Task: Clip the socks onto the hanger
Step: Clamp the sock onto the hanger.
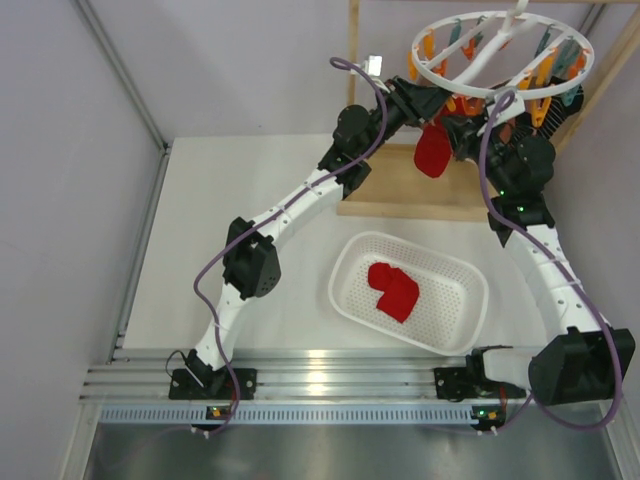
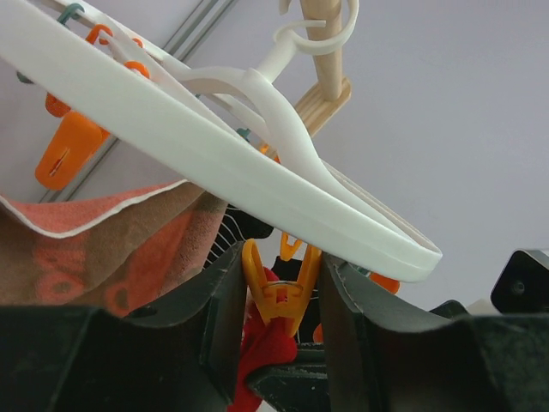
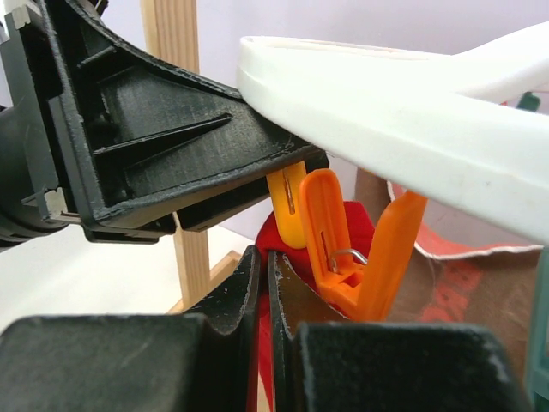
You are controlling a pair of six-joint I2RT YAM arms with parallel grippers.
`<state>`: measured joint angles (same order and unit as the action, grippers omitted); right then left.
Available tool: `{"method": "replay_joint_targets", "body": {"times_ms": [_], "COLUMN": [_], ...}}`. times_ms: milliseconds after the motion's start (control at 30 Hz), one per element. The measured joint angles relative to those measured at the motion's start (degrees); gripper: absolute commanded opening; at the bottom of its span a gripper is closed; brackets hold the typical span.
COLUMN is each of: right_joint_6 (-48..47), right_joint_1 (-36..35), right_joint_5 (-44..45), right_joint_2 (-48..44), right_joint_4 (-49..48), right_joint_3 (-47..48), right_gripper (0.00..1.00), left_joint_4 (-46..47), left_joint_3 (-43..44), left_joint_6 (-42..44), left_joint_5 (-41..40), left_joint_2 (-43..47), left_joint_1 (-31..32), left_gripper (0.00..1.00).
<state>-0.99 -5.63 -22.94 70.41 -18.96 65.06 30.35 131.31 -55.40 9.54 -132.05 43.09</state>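
The white ring hanger (image 1: pixel 500 48) hangs at the back right with orange and teal clips. My left gripper (image 1: pixel 428 104) is under its rim, opening around a yellow-orange clip (image 2: pixel 283 287). A red sock (image 1: pixel 432 150) hangs just under that clip and shows in the left wrist view (image 2: pixel 268 343). My right gripper (image 1: pixel 457 130) is shut on this red sock (image 3: pixel 287 236), holding it up at the clip. A second red sock (image 1: pixel 393 290) lies in the basket. A bit of black fabric with thin white stripes (image 2: pixel 225 232) shows behind the left finger.
The white perforated basket (image 1: pixel 455 310) sits at centre right. The wooden frame's base (image 1: pixel 400 190) and post (image 3: pixel 176 51) stand under the hanger. A brown and salmon towel (image 2: pixel 111 249) hangs beside the left gripper. Another orange clip (image 3: pixel 343 249) dangles right of my right fingers.
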Motion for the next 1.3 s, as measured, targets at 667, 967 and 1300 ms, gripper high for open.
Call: {"method": "replay_joint_targets", "body": {"times_ms": [667,967,1300], "right_joint_6": [-0.1,-0.5,-1.0], "right_joint_1": [1.6,5.0,11.5], "right_joint_5": [2.3,1.5,-1.6], "right_joint_2": [0.6,-2.8,-5.5], "right_joint_4": [-1.0,1.0,5.9], "right_joint_3": [2.9,2.8,1.7], "right_gripper": [0.00,0.00,0.00], "left_joint_4": [-0.8,0.0,-0.6], "left_joint_3": [-5.8,-18.7,-19.4], "left_joint_6": [-0.3,1.7,7.7], "left_joint_5": [1.9,5.8,4.9], "left_joint_2": [3.8,11.9,12.6], "left_joint_1": [-1.6,-2.8,-4.2], "left_gripper": [0.94,0.89,0.74]}}
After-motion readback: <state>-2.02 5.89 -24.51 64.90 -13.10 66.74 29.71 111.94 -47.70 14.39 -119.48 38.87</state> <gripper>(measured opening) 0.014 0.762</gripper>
